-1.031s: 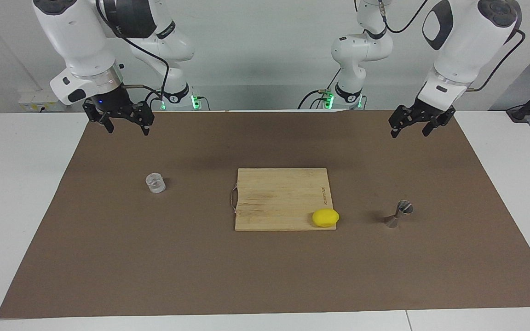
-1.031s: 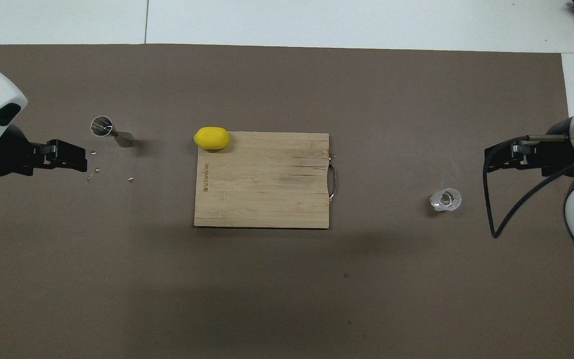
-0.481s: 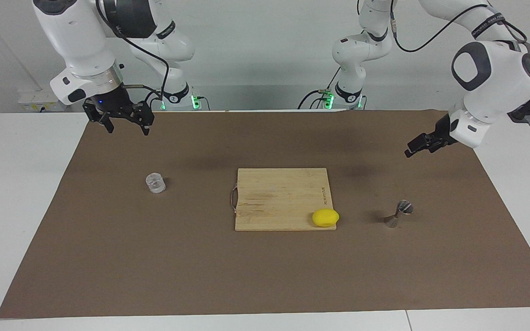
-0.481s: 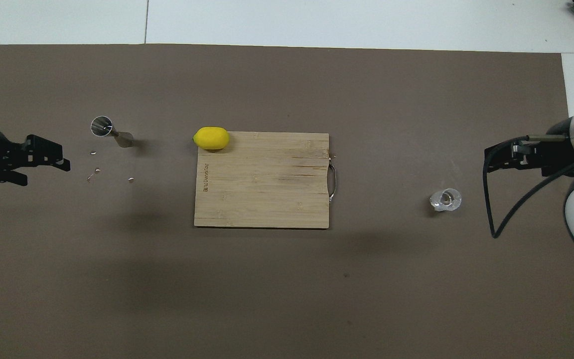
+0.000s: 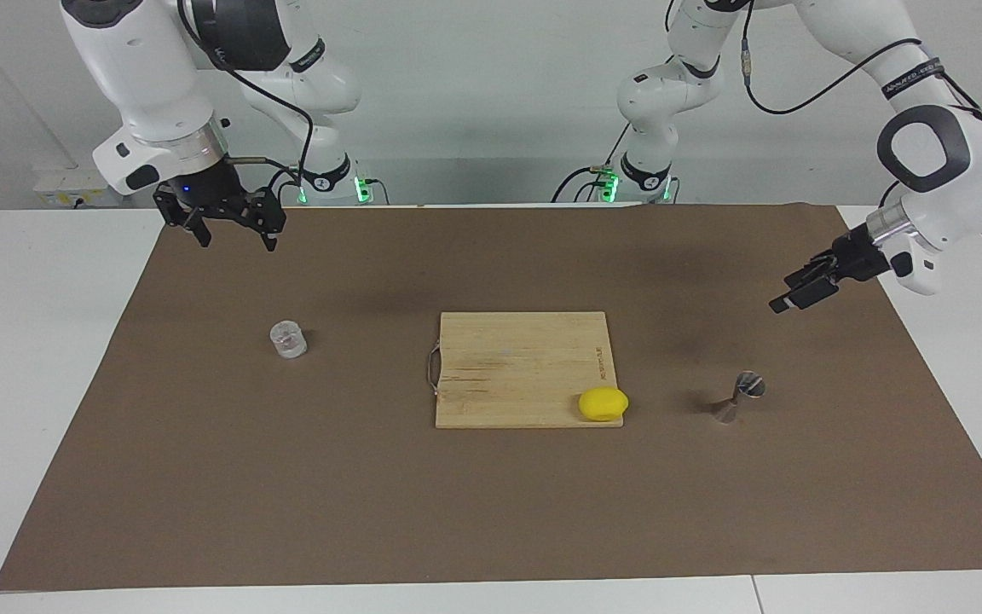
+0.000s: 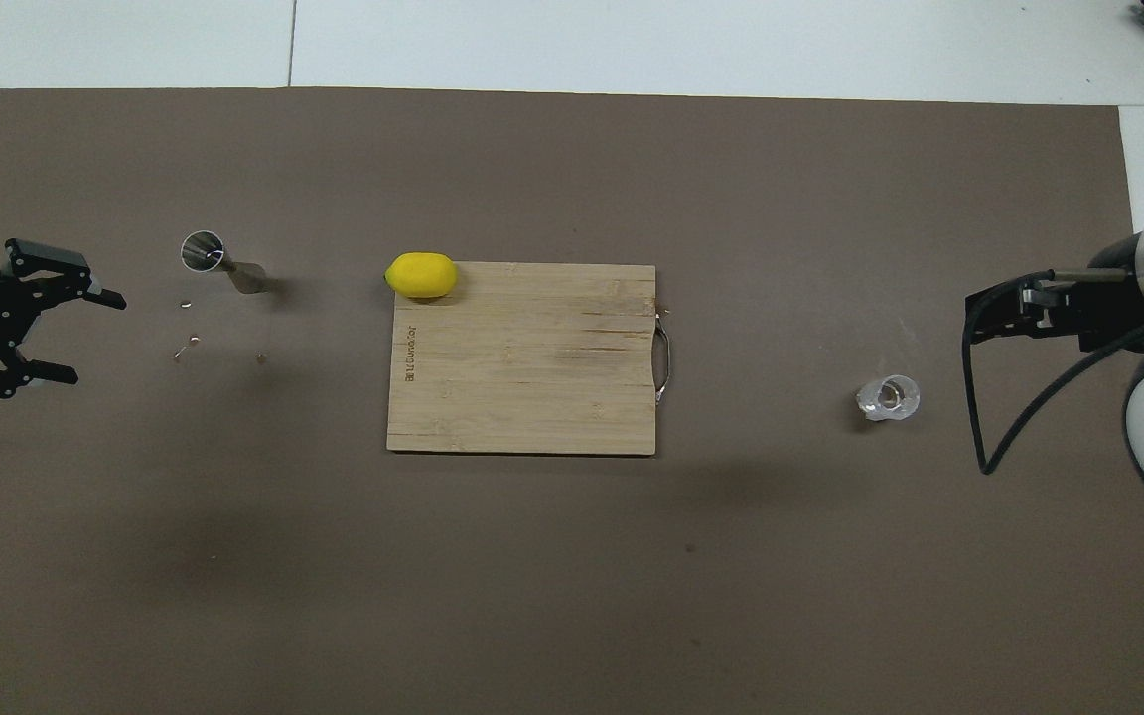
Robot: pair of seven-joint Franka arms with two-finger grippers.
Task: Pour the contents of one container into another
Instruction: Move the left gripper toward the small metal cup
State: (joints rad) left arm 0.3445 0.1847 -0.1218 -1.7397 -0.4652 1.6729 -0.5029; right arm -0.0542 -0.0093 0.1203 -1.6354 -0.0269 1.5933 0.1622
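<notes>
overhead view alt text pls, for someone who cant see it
A wooden cutting board with a lemon on one corner lies mid-table, between a steel jigger and a glass cup. The open left gripper hangs beside the jigger.

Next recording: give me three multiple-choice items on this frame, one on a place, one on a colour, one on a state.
1. Where does the lemon lie?
A. on a corner of the cutting board
B. inside the glass cup
C. on top of the jigger

2. What colour is the lemon?
A. green
B. yellow
C. red

3. How is the left end effector?
A. shut on the jigger
B. shut on the glass cup
C. open and holding nothing

Answers: 1 A, it sits at the board's corner toward the left arm's end. 2 B, plainly yellow. 3 C, its fingers stand apart in the air, the jigger standing apart on the mat.
</notes>
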